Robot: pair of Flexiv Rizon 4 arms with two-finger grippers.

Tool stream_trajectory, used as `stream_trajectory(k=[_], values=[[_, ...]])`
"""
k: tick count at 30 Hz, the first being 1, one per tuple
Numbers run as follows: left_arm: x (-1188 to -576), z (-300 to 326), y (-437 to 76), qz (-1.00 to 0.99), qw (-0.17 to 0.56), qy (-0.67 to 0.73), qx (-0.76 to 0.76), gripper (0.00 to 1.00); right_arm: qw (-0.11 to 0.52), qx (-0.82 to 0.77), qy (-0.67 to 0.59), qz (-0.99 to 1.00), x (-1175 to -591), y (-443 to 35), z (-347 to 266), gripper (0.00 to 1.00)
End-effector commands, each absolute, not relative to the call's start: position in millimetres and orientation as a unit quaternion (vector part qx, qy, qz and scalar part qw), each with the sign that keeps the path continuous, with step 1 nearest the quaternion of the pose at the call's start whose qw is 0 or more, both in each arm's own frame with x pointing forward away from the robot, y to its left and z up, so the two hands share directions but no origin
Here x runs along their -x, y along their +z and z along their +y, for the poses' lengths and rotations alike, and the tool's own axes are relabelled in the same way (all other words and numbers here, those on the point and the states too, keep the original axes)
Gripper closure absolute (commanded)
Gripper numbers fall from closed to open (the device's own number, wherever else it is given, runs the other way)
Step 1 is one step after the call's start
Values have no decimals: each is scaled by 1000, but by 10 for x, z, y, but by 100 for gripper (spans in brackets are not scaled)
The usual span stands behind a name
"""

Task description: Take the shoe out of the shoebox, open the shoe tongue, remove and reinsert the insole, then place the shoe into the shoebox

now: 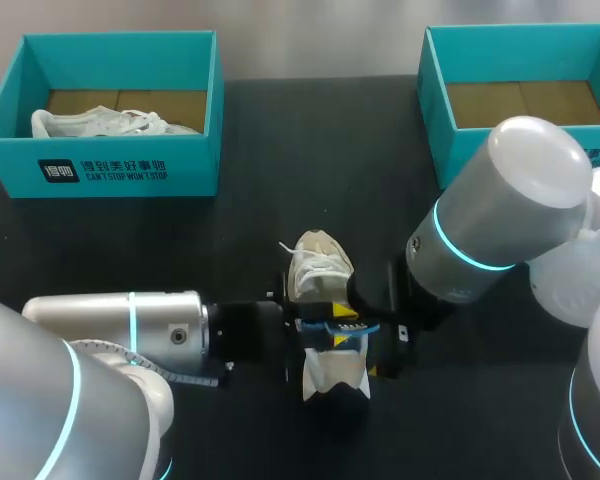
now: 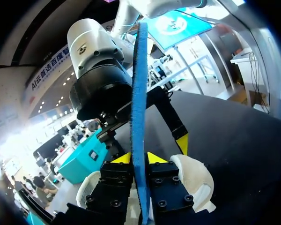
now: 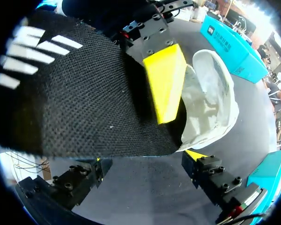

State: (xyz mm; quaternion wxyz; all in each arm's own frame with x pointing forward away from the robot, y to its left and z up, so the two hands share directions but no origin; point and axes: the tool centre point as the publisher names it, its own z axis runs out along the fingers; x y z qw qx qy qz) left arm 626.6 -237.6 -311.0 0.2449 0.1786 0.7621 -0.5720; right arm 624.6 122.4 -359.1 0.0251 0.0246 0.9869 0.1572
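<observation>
Shoe (image 1: 318, 265): white, stood out of any box at the middle of the dark table (image 1: 280, 150), laced front toward the far side, well apart from both teal boxes. Left box (image 1: 120, 170): held a second shoe (image 1: 100, 122), also white, lying on the cardboard floor. Right box (image 1: 435, 90): showed a brown cardboard floor. Insole (image 1: 332, 326): blue-edged with a black mesh face, held on edge just above the shoe's opening. Left claw (image 2: 139, 158): clamped on the insole, one yellow tip against each face. Right claw (image 3: 145, 159): fingers spread wide, gripped nothing, sat just beside the shoe across from the left claw. Found bare tabletop between the shoe and each box.
</observation>
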Motion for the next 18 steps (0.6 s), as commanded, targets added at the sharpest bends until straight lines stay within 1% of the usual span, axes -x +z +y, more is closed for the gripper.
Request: stream_trajectory(k=[1, 11, 18], values=[[-6307, -2474, -3159, 761, 247, -569, -191, 100, 26, -25, 157, 987, -6233, -3596, 1232, 0], [-6420, -2442, -3352, 747, 265, -561, -238, 100, 26, -25, 157, 987, -6233, -3596, 1232, 0], [-6514, -2404, -3448, 734, 290, -564, -243, 100, 26, -25, 157, 987, -6233, -3596, 1232, 0]])
